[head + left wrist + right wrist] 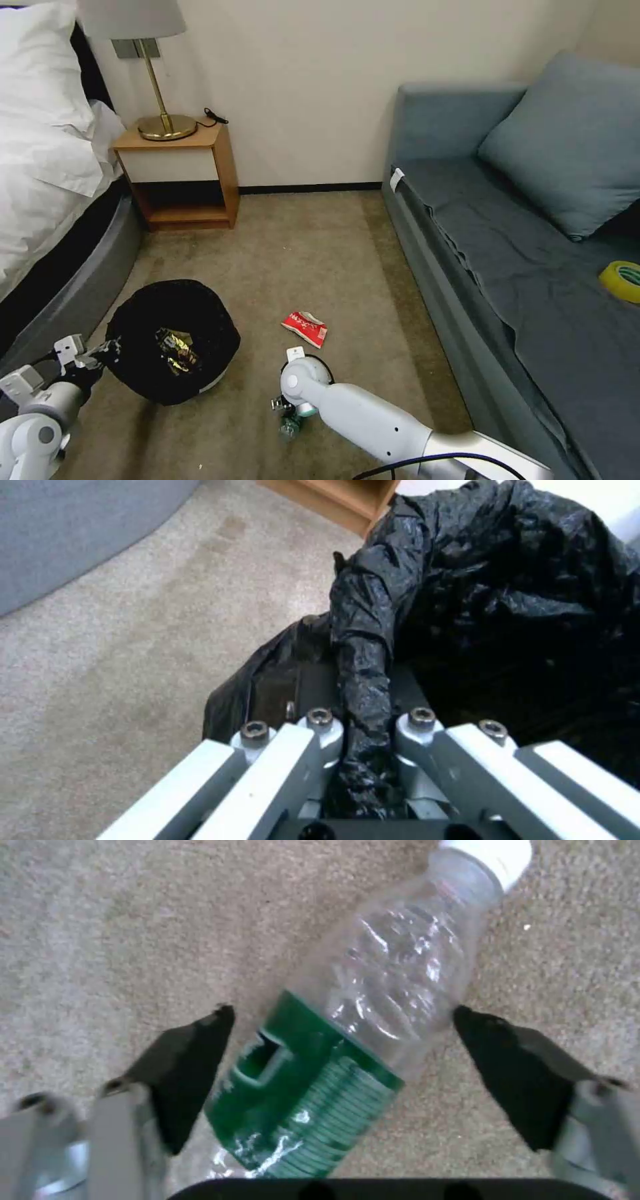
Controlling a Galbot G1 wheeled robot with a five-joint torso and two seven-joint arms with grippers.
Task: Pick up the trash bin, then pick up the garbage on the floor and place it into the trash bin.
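Down on the carpet, right below the right hand [343,1065], a clear bottle [373,990] with a green label is lying on its side. The two dark fingers [187,1065] of that hand are spread wide apart, one on each side of the bottle, and nothing is being touched yet. For a good grab, the hand should be brought lower until the fingers sit on both sides of the bottle's middle, and then they should be closed slowly, because a thin, round bottle can be squashed or can roll away. Off to the side, the bin [173,347] is held up by the left hand [100,353], which is shut tight on a bunched piece of its black bag [363,690]. Shiny wrapper bits [175,348] can be seen inside the bin. A little farther out on the floor, a red and white packet [305,328] is waiting to be picked up.
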